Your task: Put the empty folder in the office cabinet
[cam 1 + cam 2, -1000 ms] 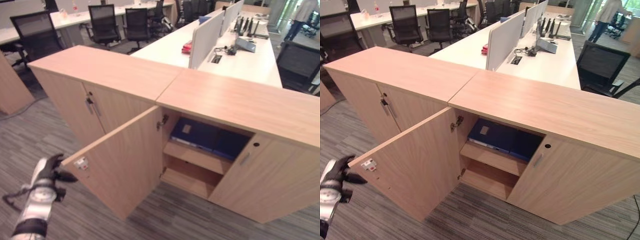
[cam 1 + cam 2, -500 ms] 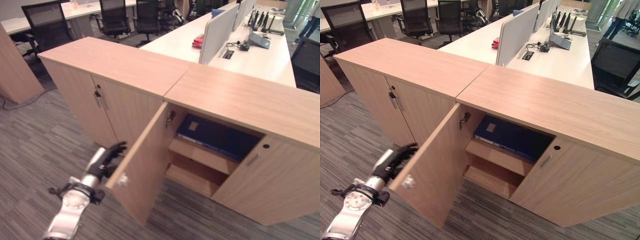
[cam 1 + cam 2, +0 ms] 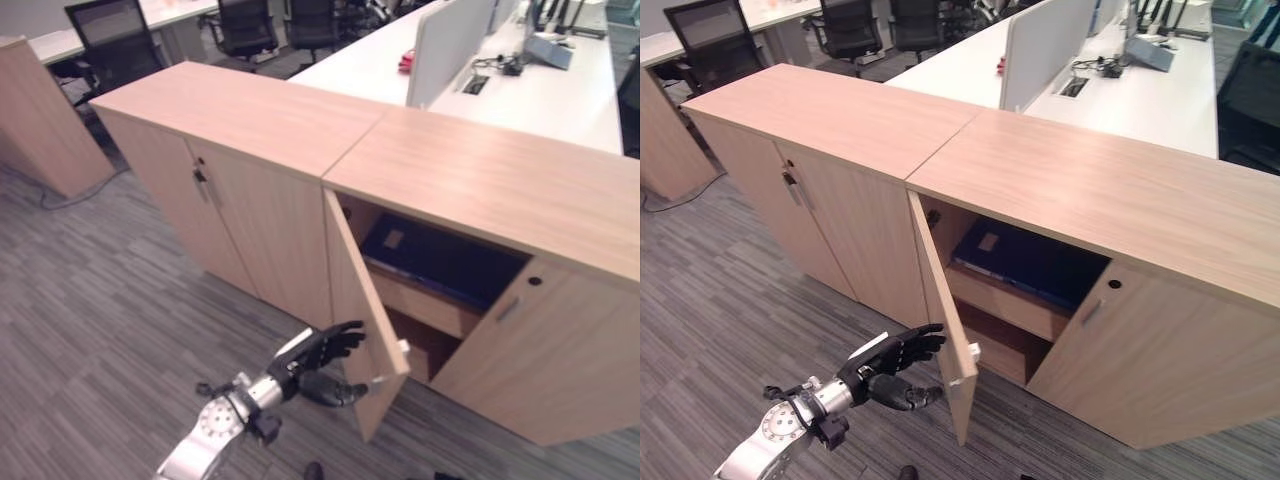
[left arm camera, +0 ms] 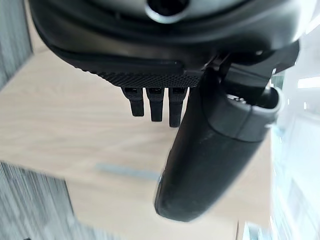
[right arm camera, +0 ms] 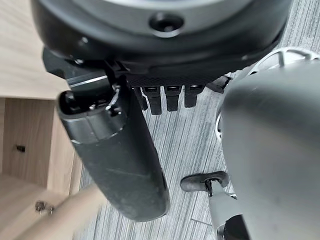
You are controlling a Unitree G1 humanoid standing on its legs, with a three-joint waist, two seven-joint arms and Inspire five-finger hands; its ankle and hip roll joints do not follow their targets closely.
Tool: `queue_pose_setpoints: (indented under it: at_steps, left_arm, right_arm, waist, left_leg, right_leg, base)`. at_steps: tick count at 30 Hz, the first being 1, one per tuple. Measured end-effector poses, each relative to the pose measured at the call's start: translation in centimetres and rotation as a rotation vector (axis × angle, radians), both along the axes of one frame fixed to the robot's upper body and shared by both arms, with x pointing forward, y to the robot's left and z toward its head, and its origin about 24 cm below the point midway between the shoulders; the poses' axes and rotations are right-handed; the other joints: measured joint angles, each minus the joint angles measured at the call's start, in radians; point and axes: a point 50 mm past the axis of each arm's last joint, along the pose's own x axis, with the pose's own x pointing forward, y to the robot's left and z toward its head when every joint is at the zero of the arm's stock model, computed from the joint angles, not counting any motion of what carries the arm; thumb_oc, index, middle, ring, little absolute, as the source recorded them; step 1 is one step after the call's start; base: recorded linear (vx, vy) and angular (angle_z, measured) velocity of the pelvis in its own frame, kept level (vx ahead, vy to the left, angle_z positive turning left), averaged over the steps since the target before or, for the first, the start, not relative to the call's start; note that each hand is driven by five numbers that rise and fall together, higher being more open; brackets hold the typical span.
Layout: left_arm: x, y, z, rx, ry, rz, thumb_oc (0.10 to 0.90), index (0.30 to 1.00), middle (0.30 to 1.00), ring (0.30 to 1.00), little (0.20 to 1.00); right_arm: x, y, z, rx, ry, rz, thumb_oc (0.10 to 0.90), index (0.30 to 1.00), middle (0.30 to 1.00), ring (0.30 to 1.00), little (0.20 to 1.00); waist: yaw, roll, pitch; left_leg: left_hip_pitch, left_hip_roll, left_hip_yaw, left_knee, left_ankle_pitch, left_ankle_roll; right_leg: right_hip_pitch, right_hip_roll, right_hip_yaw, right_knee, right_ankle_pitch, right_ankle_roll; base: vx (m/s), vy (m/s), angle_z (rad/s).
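Note:
The office cabinet point(image 3: 480, 185) has its left door point(image 3: 358, 300) swung about halfway, edge-on to me. A dark blue folder point(image 3: 440, 265) lies flat on the upper shelf inside, also seen as the folder point(image 3: 1025, 262). My left hand point(image 3: 318, 352) reaches in low, its fingers straight against the door's outer face near the free edge. The left wrist view shows the left hand point(image 4: 210, 150) close to that pale wood face. My right hand point(image 5: 120, 165) hangs over the carpet beside the cabinet with relaxed fingers and holds nothing.
The cabinet's right door point(image 3: 530, 360) is shut. A twin cabinet point(image 3: 230, 200) with shut doors joins it on the left. Another wooden unit point(image 3: 40, 120) stands far left. White desks point(image 3: 560, 90) with a divider and office chairs point(image 3: 110, 35) lie behind. Grey carpet point(image 3: 100, 330) spreads in front.
The door has swung from wide open to about halfway shut, with my left hand following on its outer face. The camera has shifted, too.

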Motion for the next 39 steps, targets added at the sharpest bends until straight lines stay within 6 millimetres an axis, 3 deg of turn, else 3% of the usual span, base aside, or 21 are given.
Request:
queue_pose_setpoints:
  at_steps: [1, 4, 5, 7, 8, 10, 12, 17, 22, 26, 27, 28, 29, 30, 31, 32, 34, 35, 36, 39]
  left_arm:
    - [0.1, -0.4, 0.1, 0.003, -0.003, -0.028, 0.800, 0.900, 0.900, 0.900, 0.900]
    - [0.5, -2.1, 0.4, 0.003, -0.020, -0.101, 0.800, 0.900, 0.900, 0.900, 0.900]
    - [0.4, -2.3, 0.3, 0.004, -0.013, -0.112, 0.800, 0.900, 0.900, 0.900, 0.900]
    - [-0.1, -2.6, -0.2, -0.003, 0.016, -0.127, 0.800, 0.900, 0.900, 0.900, 0.900]
    - [-0.5, -2.5, -1.3, 0.001, 0.065, -0.115, 0.800, 0.900, 0.900, 0.900, 0.900]
    - [-0.6, -2.6, -2.3, -0.003, 0.108, -0.094, 0.800, 0.900, 0.900, 0.900, 0.900]
    - [-0.6, -2.2, -5.6, 0.016, 0.219, 0.027, 0.800, 0.900, 0.900, 0.900, 0.900]
    - [-0.1, 0.6, -9.5, 0.300, 0.310, 0.126, 0.800, 0.900, 0.900, 0.900, 0.900]
    - [0.8, 0.8, -8.7, 0.288, 0.269, 0.167, 0.800, 0.900, 0.900, 0.900, 0.900]
    - [0.6, 0.1, -8.3, 0.221, 0.277, 0.152, 0.800, 0.900, 0.900, 0.900, 0.900]
    - [0.2, 0.1, -8.5, 0.210, 0.294, 0.144, 0.800, 0.900, 0.900, 0.900, 0.900]
    - [-0.2, 0.2, -8.5, 0.206, 0.294, 0.137, 0.800, 0.900, 0.900, 0.900, 0.900]
    - [-0.9, 0.1, -8.7, 0.209, 0.307, 0.112, 0.800, 0.900, 0.900, 0.900, 0.900]
    - [-1.9, -0.2, -9.2, 0.178, 0.346, 0.094, 0.800, 0.900, 0.900, 0.900, 0.900]
    - [-3.0, -0.8, -9.7, 0.153, 0.380, 0.062, 0.800, 0.900, 0.900, 0.900, 0.900]
    - [-4.2, -1.5, -10.1, 0.122, 0.425, 0.026, 0.800, 0.900, 0.900, 0.900, 0.900]
    - [-5.2, -1.8, -10.5, 0.114, 0.461, -0.011, 0.800, 0.900, 0.900, 0.900, 0.900]
    - [-5.4, -1.7, -10.6, 0.115, 0.469, -0.017, 0.800, 0.900, 0.900, 0.900, 0.900]
    - [-5.6, -1.3, -10.7, 0.138, 0.473, -0.045, 0.800, 0.900, 0.900, 0.900, 0.900]
    - [-5.2, -0.6, -10.5, 0.168, 0.451, -0.035, 0.800, 0.900, 0.900, 0.900, 0.900]
  right_arm:
    - [-0.1, 0.1, 0.0, 0.001, 0.004, 0.003, 0.800, 0.900, 0.900, 0.900, 0.900]
    - [-1.0, 0.7, -0.3, 0.010, 0.028, 0.032, 0.800, 0.900, 0.900, 0.900, 0.900]
    - [-0.9, 0.7, -0.3, 0.003, 0.029, 0.049, 0.800, 0.900, 0.900, 0.900, 0.900]
    - [-0.6, 0.7, -0.2, -0.001, 0.008, 0.045, 0.800, 0.900, 0.900, 0.900, 0.900]
    - [-0.6, 0.5, -0.2, -0.013, 0.006, 0.042, 0.800, 0.900, 0.900, 0.900, 0.900]
    - [-1.0, 0.0, -0.1, -0.023, 0.026, 0.040, 0.800, 0.900, 0.900, 0.900, 0.900]
    - [-1.0, -0.4, -0.1, -0.033, 0.036, 0.056, 0.800, 0.900, 0.900, 0.900, 0.900]
    - [-0.4, -0.9, 0.1, -0.044, 0.019, 0.074, 0.800, 0.900, 0.900, 0.900, 0.900]
    - [-0.5, -1.5, 0.3, -0.061, 0.022, 0.084, 0.800, 0.900, 0.900, 0.900, 0.900]
    - [-0.5, -2.0, 0.4, -0.079, 0.030, 0.112, 0.800, 0.900, 0.900, 0.900, 0.900]
    - [-0.3, -1.9, 0.4, -0.077, 0.027, 0.111, 0.800, 0.900, 0.900, 0.900, 0.900]
    - [-0.1, -1.8, 0.4, -0.075, 0.021, 0.110, 0.800, 0.900, 0.900, 0.900, 0.900]
    - [0.3, -1.8, 0.4, -0.077, 0.015, 0.123, 0.800, 0.900, 0.900, 0.900, 0.900]
    - [0.3, -2.0, 0.5, -0.088, 0.021, 0.131, 0.800, 0.900, 0.900, 0.900, 0.900]
    - [0.4, -2.5, 0.6, -0.109, 0.027, 0.136, 0.800, 0.900, 0.900, 0.900, 0.900]
    - [0.6, -3.2, 0.8, -0.125, 0.025, 0.132, 0.800, 0.900, 0.900, 0.900, 0.900]
    - [1.6, -3.6, 1.0, -0.139, 0.017, 0.134, 0.800, 0.900, 0.900, 0.900, 0.900]
    - [1.5, -3.6, 1.0, -0.140, 0.024, 0.134, 0.800, 0.900, 0.900, 0.900, 0.900]
    - [1.6, -3.7, 1.1, -0.144, 0.024, 0.138, 0.800, 0.900, 0.900, 0.900, 0.900]
    - [1.0, -3.7, 0.9, -0.143, 0.043, 0.123, 0.800, 0.900, 0.900, 0.900, 0.900]
  waist:
    - [0.003, -0.002, -0.001]
    - [-0.045, -0.014, -0.008]
    - [-0.088, -0.012, -0.016]
    - [-0.130, 0.003, -0.023]
    - [-0.144, 0.023, -0.034]
    - [-0.153, 0.043, -0.047]
    - [-0.159, 0.066, -0.071]
    - [-0.225, 0.098, -0.092]
    - [-0.230, 0.121, -0.090]
    - [-0.202, 0.129, -0.083]
    - [-0.193, 0.117, -0.073]
    - [-0.181, 0.103, -0.060]
    - [-0.148, 0.071, -0.046]
    - [-0.132, 0.052, -0.043]
    - [-0.120, 0.047, -0.037]
    - [-0.116, 0.056, -0.023]
    - [-0.117, 0.067, 0.006]
    - [-0.121, 0.071, 0.010]
    - [-0.128, 0.098, 0.009]
    - [-0.128, 0.107, -0.001]
  left_leg:
    - [0.005, 0.013, 0.015, -0.006, 0.004, -0.006]
    - [0.002, 0.051, 0.042, -0.007, 0.011, -0.021]
    - [0.002, 0.068, 0.071, -0.007, 0.015, -0.026]
    - [0.010, 0.091, 0.108, -0.007, 0.014, -0.035]
    - [0.025, 0.117, 0.136, -0.007, 0.015, -0.045]
    - [0.031, 0.142, 0.138, -0.007, 0.020, -0.057]
    - [0.055, 0.168, 0.178, -0.007, 0.015, -0.072]
    - [0.067, 0.243, 0.263, -0.005, 0.026, -0.097]
    - [0.081, 0.275, 0.287, -0.001, 0.028, -0.098]
    - [0.081, 0.301, 0.278, 0.066, 0.040, -0.093]
    - [0.071, 0.302, 0.241, 0.099, 0.054, -0.097]
    - [0.039, 0.312, 0.152, 0.180, 0.058, -0.100]
    - [-0.010, 0.296, 0.038, 0.267, 0.050, -0.101]
    - [-0.023, 0.243, -0.061, 0.253, -0.002, -0.129]
    - [-0.030, 0.181, -0.129, 0.191, -0.038, -0.144]
    - [-0.059, 0.108, -0.189, 0.165, -0.049, -0.127]
    - [-0.064, 0.029, -0.212, 0.128, -0.053, -0.087]
    - [-0.054, 0.023, -0.206, 0.112, -0.046, -0.073]
    - [-0.014, 0.040, -0.155, 0.082, -0.041, -0.018]
    - [0.044, 0.027, -0.097, 0.006, -0.010, 0.012]
  right_leg:
    - [-0.011, 0.009, 0.019, 0.000, 0.000, -0.002]
    - [-0.039, 0.038, 0.061, -0.001, -0.001, -0.018]
    - [-0.061, 0.051, 0.096, 0.000, 0.002, -0.027]
    - [-0.084, 0.069, 0.130, -0.001, 0.006, -0.042]
    - [-0.087, 0.095, 0.171, -0.004, 0.006, -0.052]
    - [-0.087, 0.116, 0.174, -0.004, -0.002, -0.065]
    - [-0.097, 0.141, 0.216, -0.008, -0.013, -0.074]
    - [-0.150, 0.215, 0.298, -0.008, -0.006, -0.115]
    - [-0.152, 0.248, 0.320, -0.008, -0.011, -0.131]
    - [-0.141, 0.270, 0.346, -0.008, -0.021, -0.151]
    - [-0.136, 0.270, 0.349, -0.002, -0.025, -0.161]
    - [-0.146, 0.266, 0.369, 0.025, -0.037, -0.182]
    - [-0.140, 0.250, 0.406, 0.022, -0.035, -0.213]
    - [-0.129, 0.234, 0.427, 0.001, -0.019, -0.219]
    - [-0.132, 0.223, 0.440, -0.001, -0.016, -0.219]
    - [-0.132, 0.222, 0.440, -0.006, -0.016, -0.219]
    - [-0.120, 0.232, 0.451, -0.009, -0.013, -0.213]
    - [-0.118, 0.238, 0.453, -0.009, -0.014, -0.211]
    - [-0.093, 0.263, 0.457, -0.009, -0.024, -0.201]
    - [-0.081, 0.236, 0.453, -0.009, -0.030, -0.182]
  base:
    - [0.00, -0.089, -0.33]
    - [-0.02, -0.115, -0.47]
    - [0.00, -0.137, -0.66]
    - [0.01, -0.126, -0.78]
    - [0.02, -0.161, -0.66]
    - [0.00, -0.194, -0.31]
    - [-0.02, -0.131, -0.54]
    - [-0.01, -0.110, -0.59]
    - [0.01, -0.083, -0.21]
    - [-0.03, -0.091, -0.22]
    - [-0.03, -0.055, -0.29]
    - [0.01, -0.016, -0.42]
    - [0.03, -0.005, -0.54]
    - [0.03, 0.009, -0.51]
    - [0.01, 0.022, -0.25]
    - [0.01, 0.055, -0.13]
    - [0.05, 0.100, -0.25]
    - [0.11, 0.173, -0.37]
    - [0.10, 0.195, -0.23]
    - [0.04, 0.116, -0.36]
